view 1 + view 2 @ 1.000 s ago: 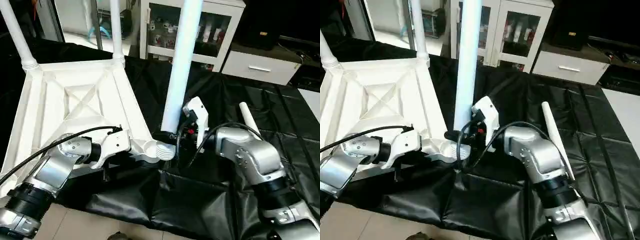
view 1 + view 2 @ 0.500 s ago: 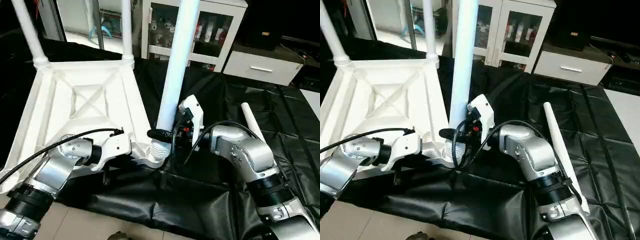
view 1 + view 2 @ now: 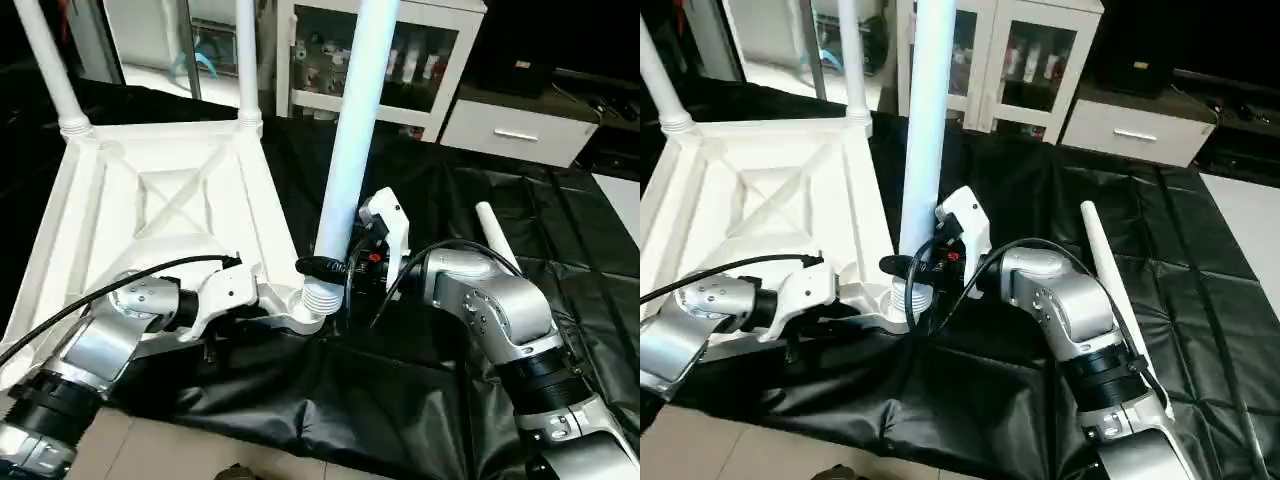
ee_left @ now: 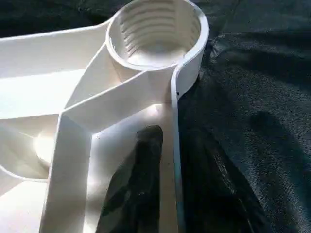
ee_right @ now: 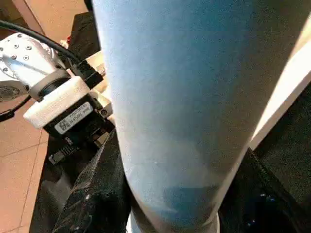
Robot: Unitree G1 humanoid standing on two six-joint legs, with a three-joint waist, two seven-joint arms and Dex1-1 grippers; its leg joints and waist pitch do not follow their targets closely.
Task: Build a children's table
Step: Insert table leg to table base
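Risk of cross-threading: the right gripper (image 3: 322, 268), closed on the third leg (image 3: 352, 130), holds its ribbed end at the near-right socket (image 3: 305, 300) of the upturned top (image 3: 150, 200), with the pole leaning toward 1 o'clock instead of standing square. The left gripper (image 4: 167, 165) straddles the top's rim at 9 o'clock of an empty socket (image 4: 155, 29); its jaws stand narrow, grip uncertain, so the top may slide. A spare leg (image 3: 497, 235) lies at 3 o'clock.

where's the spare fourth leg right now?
The loose leg lies flat on the black-draped table, on the robot's right, just beyond the right forearm and apart from the tabletop.
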